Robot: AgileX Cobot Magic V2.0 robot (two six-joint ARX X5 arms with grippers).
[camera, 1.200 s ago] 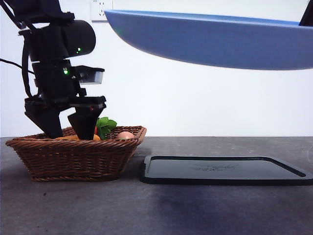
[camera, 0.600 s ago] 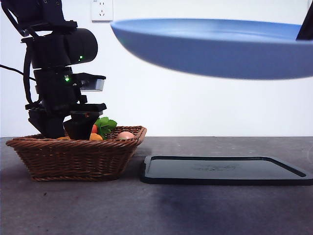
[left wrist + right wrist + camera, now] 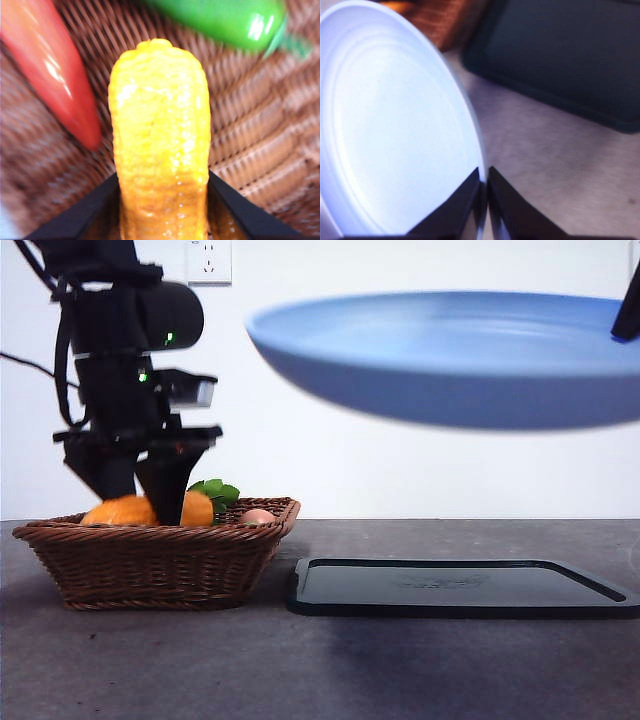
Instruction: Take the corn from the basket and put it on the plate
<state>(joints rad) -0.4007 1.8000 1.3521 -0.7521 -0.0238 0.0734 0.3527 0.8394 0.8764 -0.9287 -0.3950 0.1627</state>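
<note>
Clamping the corn [image 3: 159,145], the left tool [image 3: 148,508] half hides it in the basket [image 3: 150,562]; the right tool [image 3: 484,200] pinches the plate [image 3: 385,130] rim.

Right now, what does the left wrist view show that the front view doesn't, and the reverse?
Only the left wrist view shows the corn's bumpy kernels between the left gripper's jaws, plus a red pepper and a green pepper on the basket floor. Only the front view shows the blue plate held in the air, the black tray, an egg and green leaves. Both show corn, basket and left gripper.
</note>
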